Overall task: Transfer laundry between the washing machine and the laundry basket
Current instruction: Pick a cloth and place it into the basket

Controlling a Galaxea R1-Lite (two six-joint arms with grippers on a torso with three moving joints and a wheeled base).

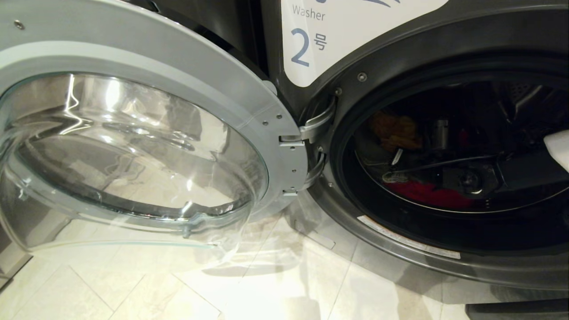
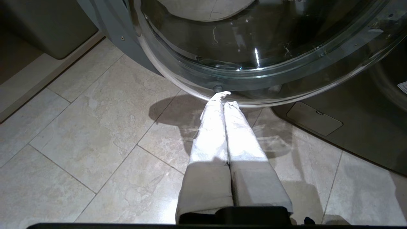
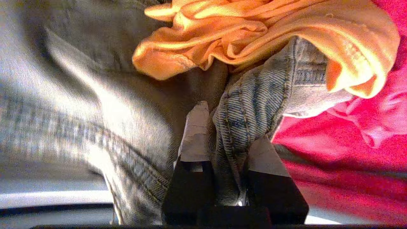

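My right gripper (image 3: 227,140) is deep in the washer (image 1: 444,249), pinching a fold of the grey denim (image 3: 248,105), while the left gripper (image 2: 227,103) hangs shut beside the open door (image 2: 254,79). The orange cloth (image 3: 254,35) drapes over the denim with the red one (image 3: 343,143) beside it, so a pull could drag it onto the floor (image 2: 95,127). The pinched fold runs lengthwise from my fingers up under the orange; past that I can't tell.
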